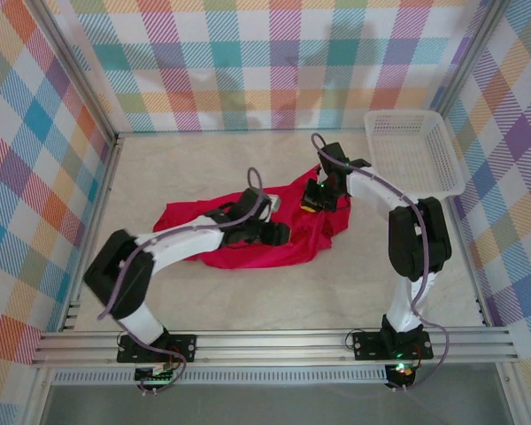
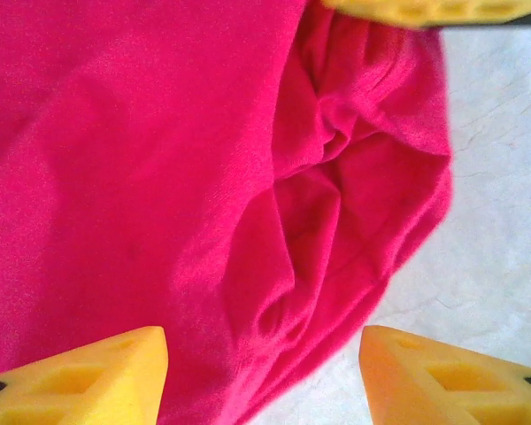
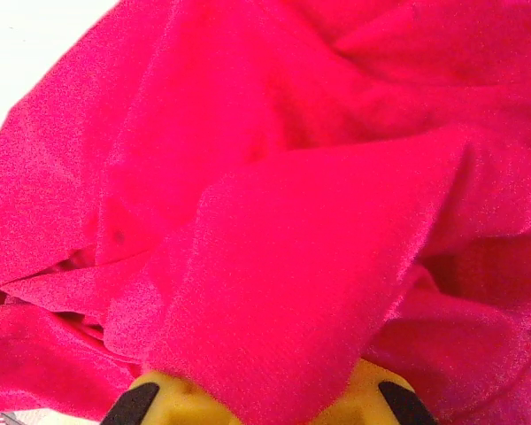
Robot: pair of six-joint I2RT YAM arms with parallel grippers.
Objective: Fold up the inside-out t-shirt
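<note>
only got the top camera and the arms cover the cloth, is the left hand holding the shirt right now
observer: No. The left wrist view shows the left hand open, its fingers apart above the t-shirt, nothing pinched.
operator: whats under it
observer: A bunched fold by the cloth's edge, with bare table just beyond.
operator: and the right hand
observer: The right wrist view shows the right hand shut on a fold of the cloth, which drapes over its fingers.
</note>
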